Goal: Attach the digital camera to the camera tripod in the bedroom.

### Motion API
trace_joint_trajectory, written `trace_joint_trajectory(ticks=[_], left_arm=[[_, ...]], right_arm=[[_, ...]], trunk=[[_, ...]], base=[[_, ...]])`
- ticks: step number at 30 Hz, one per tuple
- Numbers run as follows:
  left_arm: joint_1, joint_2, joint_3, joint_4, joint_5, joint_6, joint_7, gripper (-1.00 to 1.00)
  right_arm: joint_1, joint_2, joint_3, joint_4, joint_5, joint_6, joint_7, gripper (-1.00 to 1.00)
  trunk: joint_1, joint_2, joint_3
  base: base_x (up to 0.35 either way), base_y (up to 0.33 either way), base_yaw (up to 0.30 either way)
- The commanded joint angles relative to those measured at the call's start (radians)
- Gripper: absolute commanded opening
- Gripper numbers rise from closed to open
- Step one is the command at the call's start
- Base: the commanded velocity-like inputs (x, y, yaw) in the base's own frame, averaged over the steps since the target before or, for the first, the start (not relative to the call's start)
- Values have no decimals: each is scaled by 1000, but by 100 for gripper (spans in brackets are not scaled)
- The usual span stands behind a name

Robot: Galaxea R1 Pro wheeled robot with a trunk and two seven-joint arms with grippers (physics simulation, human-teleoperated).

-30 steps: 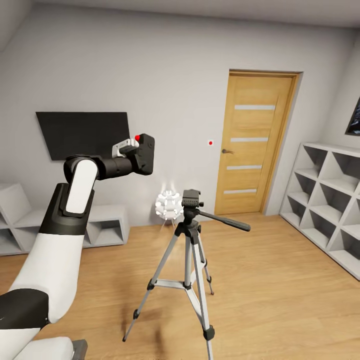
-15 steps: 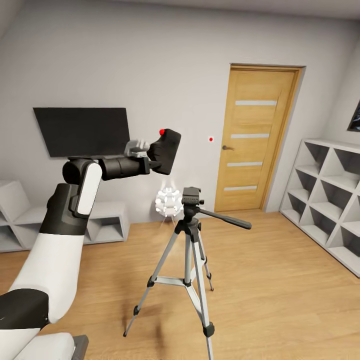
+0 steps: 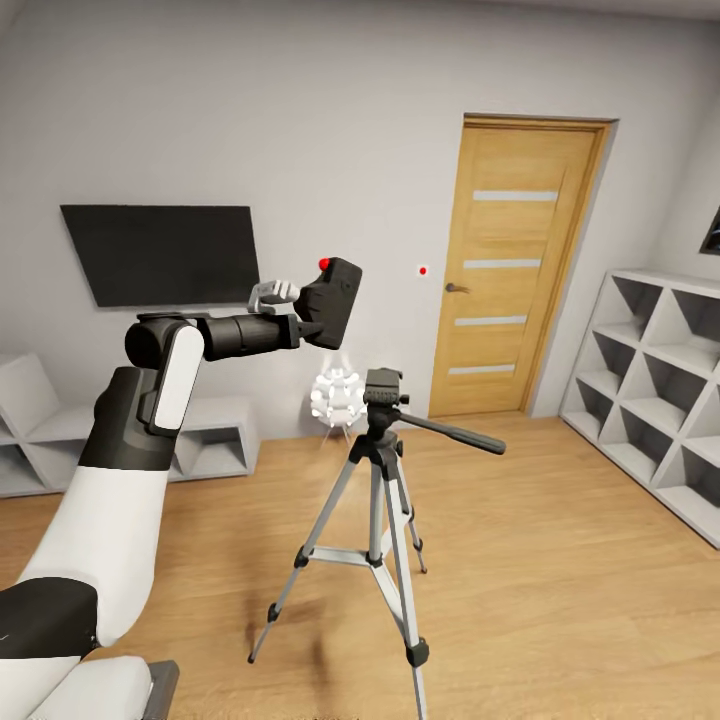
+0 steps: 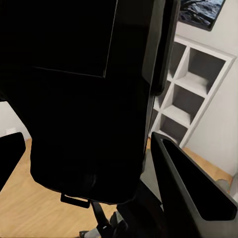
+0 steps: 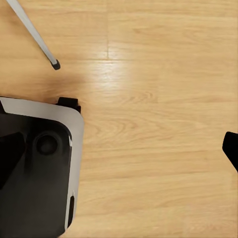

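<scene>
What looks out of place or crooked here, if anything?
Only the digital camera: the left gripper holds it tilted in the air, above and left of the camera tripod head, not mounted. The tripod stands upright.

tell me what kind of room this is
Probably a bedroom or living space in a home: a wall-mounted TV, a wooden door, white cube shelving and light wood plank floor.

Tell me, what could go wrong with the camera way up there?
1. The digital camera hangs tilted in the left gripper, up and to the left of the camera tripod head; it may miss the mount.
2. If the jaws slip, it could drop to the wood floor.
3. A bump could tip the thin-legged tripod.
</scene>
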Motion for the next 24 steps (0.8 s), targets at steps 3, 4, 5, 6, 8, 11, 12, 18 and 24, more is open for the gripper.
trace_joint_trajectory(ticks=[3,4,5,6,8,11,12,18,24], left_arm=[[-1,1,0,1,-4,2,-8,-100],[-1,1,0,1,-4,2,-8,-100],[-1,1,0,1,-4,2,-8,-100],[-1,1,0,2,-4,2,-8,-100],[-1,1,0,2,-4,2,-8,-100],[-1,1,0,2,-4,2,-8,-100],[-1,1,0,2,-4,2,-8,-100],[-1,2,1,1,-3,2,-8,-100],[-1,3,11,2,-7,-2,44,-100]], right_arm=[[-2,-1,-9,3,8,-6,1,100],[-2,-1,-9,3,8,-6,2,100],[-2,-1,-9,3,8,-6,2,100],[-2,-1,-9,3,8,-6,1,100],[-2,-1,-9,3,8,-6,1,100],[-2,-1,-9,3,8,-6,1,100],[-2,-1,-9,3,8,-6,1,100],[-2,-1,-9,3,8,-6,2,100],[-2,-1,-9,3,8,-6,2,100]], trunk=[[1,-2,-7],[1,-2,-9],[1,-2,-10],[1,-2,-12],[1,-2,-15],[1,-2,-20],[1,-2,-21],[1,-2,-31],[1,-2,-40]], base=[[0,0,0],[0,0,0],[0,0,0],[0,0,0],[0,0,0],[0,0,0],[0,0,0],[0,0,0],[0,0,0]])
